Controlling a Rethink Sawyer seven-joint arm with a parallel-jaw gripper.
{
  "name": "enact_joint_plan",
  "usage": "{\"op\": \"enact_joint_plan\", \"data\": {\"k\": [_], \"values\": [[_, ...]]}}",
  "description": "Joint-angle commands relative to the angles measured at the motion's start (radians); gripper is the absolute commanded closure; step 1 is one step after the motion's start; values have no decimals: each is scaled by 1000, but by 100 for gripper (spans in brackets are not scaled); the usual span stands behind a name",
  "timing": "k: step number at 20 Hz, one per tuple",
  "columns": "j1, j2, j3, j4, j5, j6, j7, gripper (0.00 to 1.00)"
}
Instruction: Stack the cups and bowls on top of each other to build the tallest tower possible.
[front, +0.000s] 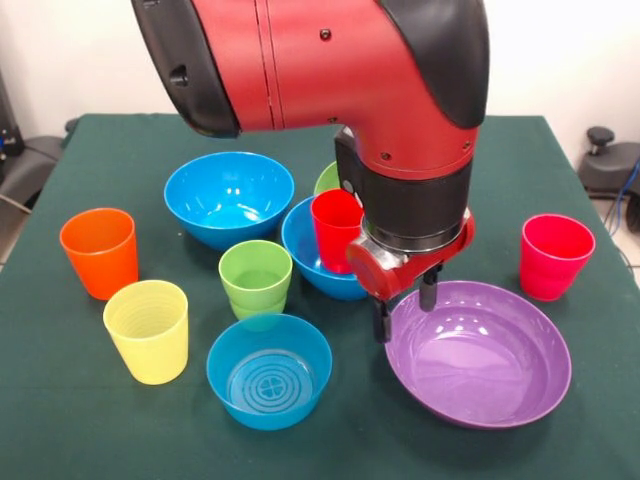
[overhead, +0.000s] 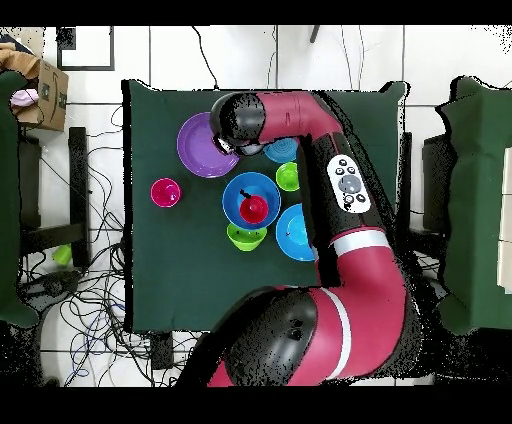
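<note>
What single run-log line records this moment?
gripper: open, at purple bowl rim | red cup: in blue bowl | tower: barely begun

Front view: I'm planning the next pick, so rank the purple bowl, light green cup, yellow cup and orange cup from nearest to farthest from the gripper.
1. Purple bowl: directly under the gripper, at its rim.
2. Light green cup: mid-table, to the picture's left of the gripper.
3. Yellow cup: farther left, toward the front edge.
4. Orange cup: far left, the most distant.
</note>
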Motion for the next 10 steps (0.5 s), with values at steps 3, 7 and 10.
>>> {"op": "enact_joint_plan", "data": {"k": [3,7,10], "values": [[-1,47,-47,-13,-6,-55,86,0],[4,70,-44,-25,15,-92,149,0],[16,80,-57,-45,12,-88,172,0]]}}
